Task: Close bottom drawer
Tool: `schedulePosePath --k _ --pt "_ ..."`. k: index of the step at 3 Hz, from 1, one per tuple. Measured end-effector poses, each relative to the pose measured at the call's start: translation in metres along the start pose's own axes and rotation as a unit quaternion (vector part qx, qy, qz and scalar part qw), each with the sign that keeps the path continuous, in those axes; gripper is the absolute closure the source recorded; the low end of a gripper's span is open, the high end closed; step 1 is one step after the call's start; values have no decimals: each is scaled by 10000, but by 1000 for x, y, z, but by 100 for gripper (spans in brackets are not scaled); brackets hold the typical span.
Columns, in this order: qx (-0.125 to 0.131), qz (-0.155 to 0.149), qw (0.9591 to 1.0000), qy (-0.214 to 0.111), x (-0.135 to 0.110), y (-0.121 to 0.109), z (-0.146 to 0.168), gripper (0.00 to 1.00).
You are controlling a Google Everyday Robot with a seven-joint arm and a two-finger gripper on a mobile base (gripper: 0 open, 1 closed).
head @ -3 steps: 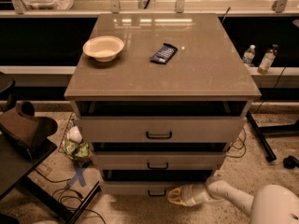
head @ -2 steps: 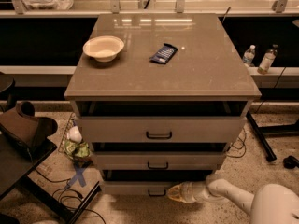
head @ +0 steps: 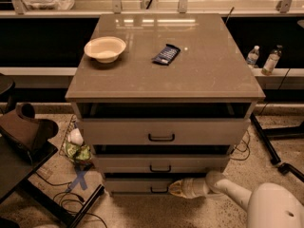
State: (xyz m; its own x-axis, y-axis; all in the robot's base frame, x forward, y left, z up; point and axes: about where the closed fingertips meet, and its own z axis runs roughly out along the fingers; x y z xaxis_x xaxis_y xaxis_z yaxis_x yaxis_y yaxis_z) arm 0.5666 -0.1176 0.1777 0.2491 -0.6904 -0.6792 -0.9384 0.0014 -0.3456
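Three drawers (head: 161, 132), one tool (head: 175, 188) at the bottom drawer (head: 133, 185). The bench (head: 209, 75) holds one bowl (head: 105, 48), one packet (head: 166, 54). Two bottles (head: 253, 56) (head: 271, 61) stand beside.

The gripper (head: 174, 189) is closer to the cabinet (head: 209, 70) than in the earlier views. Its tip is now at the front panel of the bottom drawer (head: 133, 185), just right of the black handle (head: 159, 190). The drawer front stands further back beneath the middle drawer (head: 123, 164), and the dark gap above it is narrower. The arm (head: 228, 191) behind the gripper has likewise advanced toward the cabinet.
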Motion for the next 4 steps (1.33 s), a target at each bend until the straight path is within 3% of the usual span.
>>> schedulePosePath --k 2,3,4 --pt "-94 25 9999 -64 -3 5 0 100" --pt "-744 68 9969 -265 -12 10 -24 100" --pt "-798 192 9965 -164 -19 8 -89 100"
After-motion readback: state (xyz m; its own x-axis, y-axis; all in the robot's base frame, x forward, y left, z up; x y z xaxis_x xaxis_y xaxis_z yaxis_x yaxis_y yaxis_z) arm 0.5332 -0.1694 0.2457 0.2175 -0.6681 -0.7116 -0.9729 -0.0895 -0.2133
